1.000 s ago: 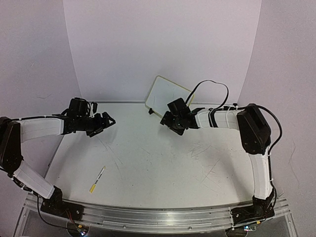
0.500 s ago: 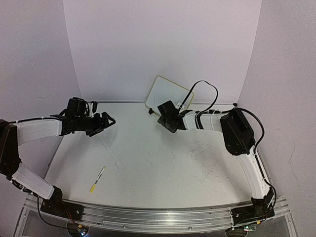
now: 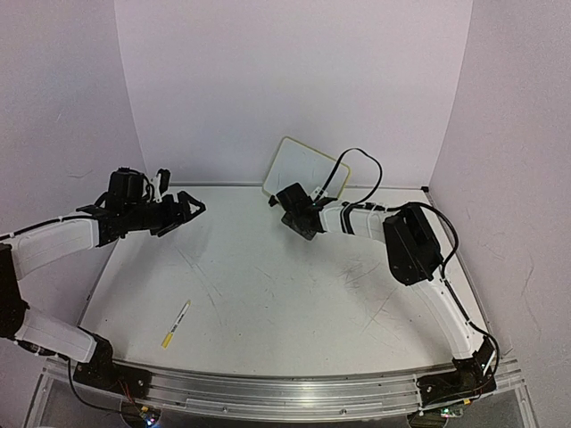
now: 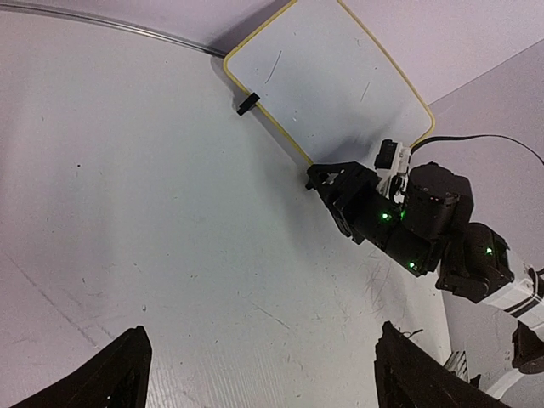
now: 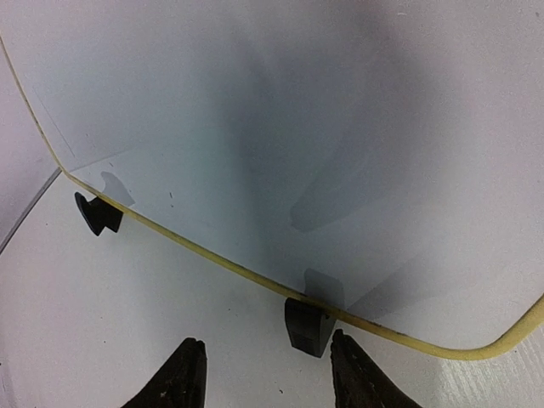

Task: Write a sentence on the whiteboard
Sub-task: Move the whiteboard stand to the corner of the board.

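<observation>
Whiteboard point(image 3: 303, 169) stood at the far edge of the worktop point(image 3: 268, 294), a bit right of centre. It was propped on its long rim by two black clip feet point(image 4: 247, 104) and tipped back toward the rear wall point(image 3: 294, 80); you couldn't tell whether it touched the wall. Its face looked blank apart from a few faint scuffs, so no writing was done yet. Your right pincer point(image 5: 268, 378) sat low at the board's bottom rim, fingers partway apart w/ nothing clamped. The nearer clip foot point(image 5: 306, 327) was about level w/ the tips, in the gap and closer to one finger than the other. Your left pincer point(image 3: 186, 214) hung over the far-left part of the worktop, spread wide and empty, well apart from the board. The only likely writing tool, a thin white pen point(image 3: 176, 324) w/ a yellow end, lay flat near the front-left, touched by neither arm. My read: you were in the setup step, i.e. getting hold of or steadying the board, not writing. Next move prob. called for closing gently on the rim or foot w/o knocking the board off its feet, then setting it somewhere reachable. After that the left arm needed to come back and down for the pen, which lay low and thin, so the approach had to be square to its length.
</observation>
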Controlling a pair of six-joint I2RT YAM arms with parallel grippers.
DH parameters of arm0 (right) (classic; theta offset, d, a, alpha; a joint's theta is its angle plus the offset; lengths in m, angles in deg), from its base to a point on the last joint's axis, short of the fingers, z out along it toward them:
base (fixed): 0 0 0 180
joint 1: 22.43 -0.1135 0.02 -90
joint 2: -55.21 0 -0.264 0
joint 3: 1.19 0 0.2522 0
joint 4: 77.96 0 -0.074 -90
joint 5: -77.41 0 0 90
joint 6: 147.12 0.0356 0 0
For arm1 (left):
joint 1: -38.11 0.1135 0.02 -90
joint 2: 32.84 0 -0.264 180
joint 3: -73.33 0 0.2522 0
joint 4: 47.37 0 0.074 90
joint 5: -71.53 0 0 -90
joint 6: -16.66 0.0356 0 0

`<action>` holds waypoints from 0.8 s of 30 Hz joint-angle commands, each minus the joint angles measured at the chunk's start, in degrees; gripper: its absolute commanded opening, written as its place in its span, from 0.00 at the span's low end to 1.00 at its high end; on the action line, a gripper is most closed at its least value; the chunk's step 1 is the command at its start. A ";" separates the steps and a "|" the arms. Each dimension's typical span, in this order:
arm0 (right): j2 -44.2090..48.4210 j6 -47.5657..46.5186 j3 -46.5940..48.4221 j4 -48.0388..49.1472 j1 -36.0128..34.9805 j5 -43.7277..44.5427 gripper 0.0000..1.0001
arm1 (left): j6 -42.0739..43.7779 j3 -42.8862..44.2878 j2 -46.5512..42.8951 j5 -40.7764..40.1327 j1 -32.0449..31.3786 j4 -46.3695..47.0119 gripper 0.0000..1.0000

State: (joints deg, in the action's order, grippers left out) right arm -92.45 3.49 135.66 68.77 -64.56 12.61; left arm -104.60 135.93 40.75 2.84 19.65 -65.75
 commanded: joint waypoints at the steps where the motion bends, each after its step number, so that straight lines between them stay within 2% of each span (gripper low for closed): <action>1: -2.90 0.48 5.46 -4.49 0.78 1.61 0.54 | 1.70 -0.11 -2.95 0.95 -0.31 -0.41 0.92; 7: -4.66 0.73 7.36 -7.00 2.18 0.33 0.54 | 2.08 0.47 -4.08 0.89 -0.26 -0.69 0.93; 12: -4.96 0.62 7.89 -7.38 3.03 1.21 0.49 | 2.25 0.82 -3.94 0.82 -0.27 -0.81 0.93; 19: -5.83 -0.09 9.01 -7.38 3.46 0.30 0.33 | 2.25 0.97 -3.54 0.76 -0.31 -0.82 0.93; 22: -4.70 -1.62 8.13 -7.39 3.46 0.66 0.29 | 2.24 0.96 -3.29 0.56 -0.28 -0.77 0.93; 24: -3.19 -2.97 6.57 -7.38 3.46 0.90 0.23 | 2.11 0.85 -2.96 0.49 -0.26 -0.80 0.93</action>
State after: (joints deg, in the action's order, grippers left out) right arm -96.95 3.39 142.34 61.43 -61.87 11.64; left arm -103.30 135.93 38.12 2.94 19.65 -66.23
